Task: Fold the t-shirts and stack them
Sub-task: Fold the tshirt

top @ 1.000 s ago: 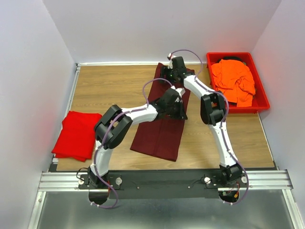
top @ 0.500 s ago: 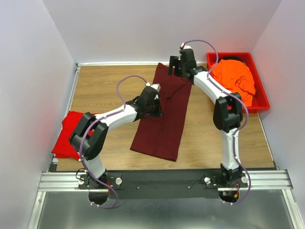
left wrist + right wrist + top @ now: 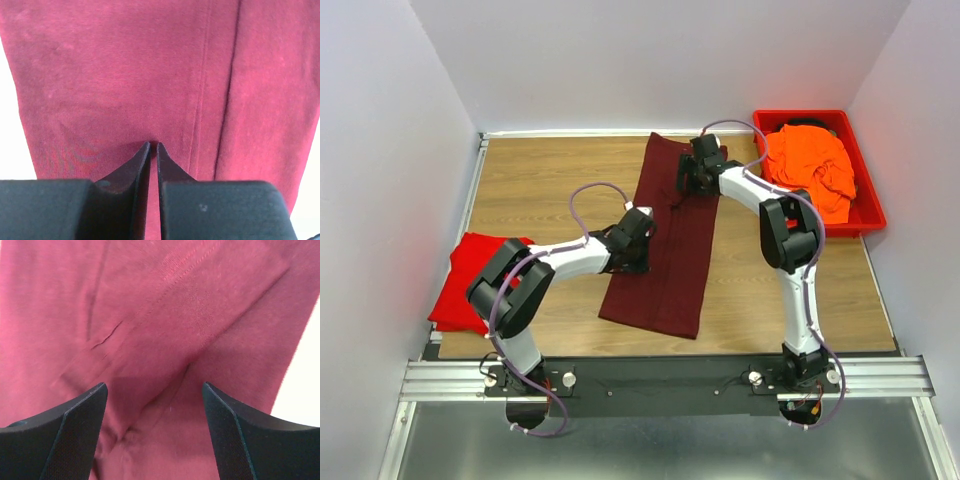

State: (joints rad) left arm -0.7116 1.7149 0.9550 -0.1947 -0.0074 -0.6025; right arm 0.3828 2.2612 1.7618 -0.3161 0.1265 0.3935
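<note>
The dark maroon t-shirt [image 3: 665,280] lies as a long folded strip down the middle of the table. My left gripper [image 3: 642,240] is shut, its tips down on the cloth near the strip's left edge; the left wrist view shows the fingers [image 3: 153,145] almost touching over maroon cloth [image 3: 125,75]. My right gripper [image 3: 688,182] is open and low over the strip's far part, above a folded sleeve [image 3: 150,300], with nothing between its jaws [image 3: 154,385]. The bright red t-shirt [image 3: 480,282] lies folded at the left. The bright orange t-shirt [image 3: 812,165] is crumpled in the bin.
The rigid red plastic bin [image 3: 868,215] stands at the back right corner. White walls close in the wooden table [image 3: 550,180] on three sides. A metal rail [image 3: 660,378] with both arm bases runs along the near edge.
My left gripper swung from the strip's right side to its left edge and came slightly nearer. My right gripper rose, then came back down onto the strip.
</note>
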